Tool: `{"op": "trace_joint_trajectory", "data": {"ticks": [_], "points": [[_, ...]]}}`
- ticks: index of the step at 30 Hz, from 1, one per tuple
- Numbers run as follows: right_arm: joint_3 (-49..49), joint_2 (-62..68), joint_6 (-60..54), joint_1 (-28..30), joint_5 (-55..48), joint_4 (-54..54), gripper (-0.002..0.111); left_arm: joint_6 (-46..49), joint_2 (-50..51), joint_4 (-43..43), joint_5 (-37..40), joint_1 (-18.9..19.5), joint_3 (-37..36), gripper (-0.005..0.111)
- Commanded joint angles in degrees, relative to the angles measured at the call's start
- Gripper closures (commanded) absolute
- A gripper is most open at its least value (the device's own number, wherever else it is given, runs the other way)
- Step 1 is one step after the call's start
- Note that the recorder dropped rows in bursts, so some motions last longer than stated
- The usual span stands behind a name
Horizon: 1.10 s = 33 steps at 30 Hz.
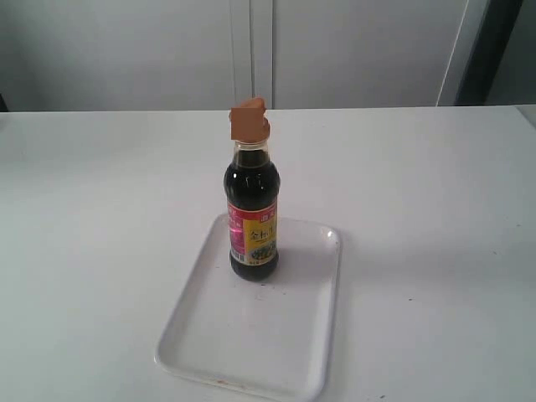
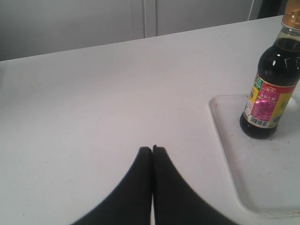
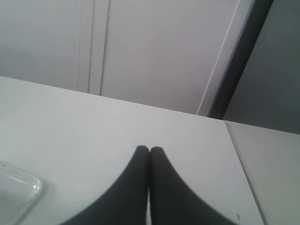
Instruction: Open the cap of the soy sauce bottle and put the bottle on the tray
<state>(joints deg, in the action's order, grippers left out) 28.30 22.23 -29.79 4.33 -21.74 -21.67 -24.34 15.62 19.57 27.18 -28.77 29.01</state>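
Observation:
The soy sauce bottle (image 1: 252, 209) stands upright at the far end of the white tray (image 1: 268, 343), dark liquid inside and a red and yellow label on its front. Its orange-brown cap (image 1: 249, 118) has the flip lid tilted up. The left wrist view shows the bottle (image 2: 271, 91) standing on the tray (image 2: 262, 183), well apart from my left gripper (image 2: 152, 149), whose black fingers are pressed together with nothing between them. My right gripper (image 3: 149, 149) is shut and empty too, above bare table, with a corner of the tray (image 3: 18, 194) beside it. Neither gripper appears in the exterior view.
The white table (image 1: 100, 218) spreads wide on both sides of the tray. A pale wall with panel seams (image 1: 251, 50) runs behind it, and a dark vertical strip (image 1: 494, 50) stands at the back right. The table's right edge (image 3: 236, 159) shows in the right wrist view.

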Motion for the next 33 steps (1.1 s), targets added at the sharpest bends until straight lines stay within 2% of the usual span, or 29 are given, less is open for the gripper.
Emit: {"op": "trace_joint_trajectory", "data": {"ticks": [1,8,13,17,20,26,33], "points": [[-0.4,-0.3,0.3,0.1,1.0,-0.2,0.108,-0.1,-0.4,0.4,0.0,0.1,-0.3,0.107],[-0.4,-0.3,0.3,0.1,1.0,-0.2,0.108,0.7,-0.4,-1.1,-0.6,0.1,-0.3,0.107],[-0.4,-0.3,0.3,0.1,1.0,-0.2,0.108,12.9,-0.9,-7.4,-1.9,0.1,-0.3,0.107],[-0.4,-0.3,0.3,0.1,1.0,-0.2,0.108,14.3,-0.9,-7.5,-1.9,0.7,-0.3,0.107],[-0.4,-0.3,0.3,0.1,1.0,-0.2,0.108,17.6,-0.9,-9.5,-2.7,3.8,-0.8,0.107],[-0.4,-0.3,0.3,0.1,1.0,-0.2,0.108,20.7,-0.9,-15.0,-8.6,13.6,-5.2,0.107],[-0.4,-0.3,0.3,0.1,1.0,-0.2,0.108,20.7,-0.9,-17.3,-13.0,19.5,-10.1,0.107]]}}
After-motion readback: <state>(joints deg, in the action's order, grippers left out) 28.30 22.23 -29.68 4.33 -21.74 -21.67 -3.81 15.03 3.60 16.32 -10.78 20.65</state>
